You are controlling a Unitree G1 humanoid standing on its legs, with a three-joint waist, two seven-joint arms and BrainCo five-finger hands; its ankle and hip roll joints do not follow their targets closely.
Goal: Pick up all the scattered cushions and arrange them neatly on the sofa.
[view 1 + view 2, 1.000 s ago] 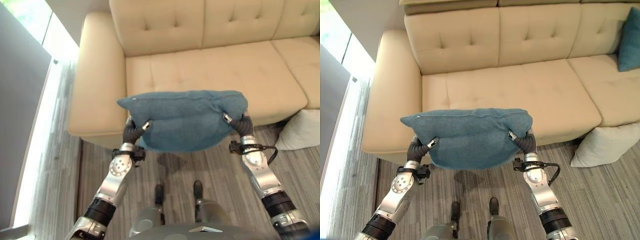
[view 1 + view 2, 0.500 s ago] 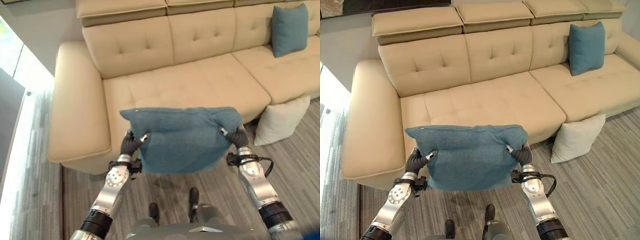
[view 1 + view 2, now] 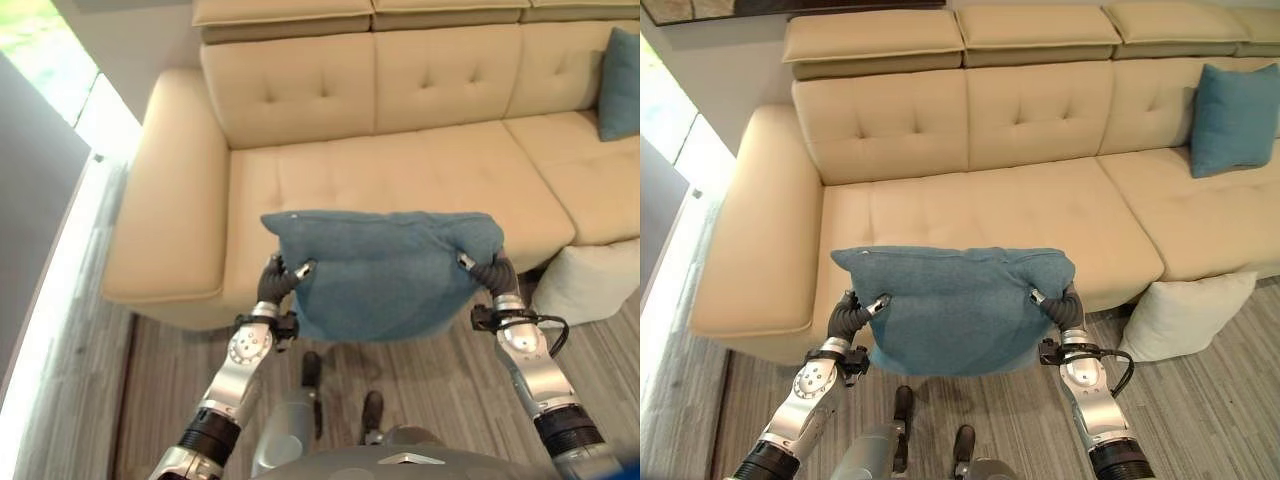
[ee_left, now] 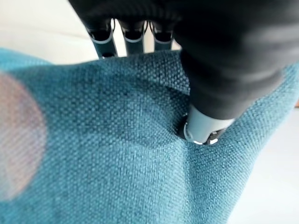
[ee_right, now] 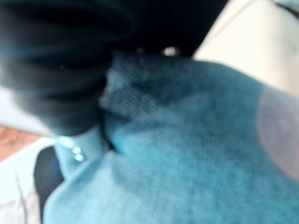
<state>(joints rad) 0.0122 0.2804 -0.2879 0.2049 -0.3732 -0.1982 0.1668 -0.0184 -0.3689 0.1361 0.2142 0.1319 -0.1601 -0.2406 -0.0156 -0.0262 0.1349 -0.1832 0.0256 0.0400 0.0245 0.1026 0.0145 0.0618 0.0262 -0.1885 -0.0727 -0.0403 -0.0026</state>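
Note:
A large teal cushion [image 3: 385, 270] hangs in the air in front of the beige sofa [image 3: 970, 210], held by its two sides. My left hand [image 3: 848, 318] pinches its left side; in the left wrist view the thumb [image 4: 205, 126] digs into the teal cloth [image 4: 117, 154] with the fingers behind it. My right hand [image 3: 1068, 308] grips the right side the same way, its dark cover [image 5: 56, 70] pressed against the cloth [image 5: 187, 154]. A second teal cushion [image 3: 1235, 118] leans upright on the sofa's right seat. A pale grey cushion [image 3: 1185, 318] rests on the floor against the sofa front.
The sofa's wide left armrest [image 3: 750, 250] lies ahead to my left. A glass wall [image 3: 40, 200] runs along the left side. Grey plank flooring [image 3: 1210, 400] stretches between me and the sofa.
The camera has shifted, so the sofa sits differently in view. The teal cushion stays gripped in both hands at about the same height before the seat.

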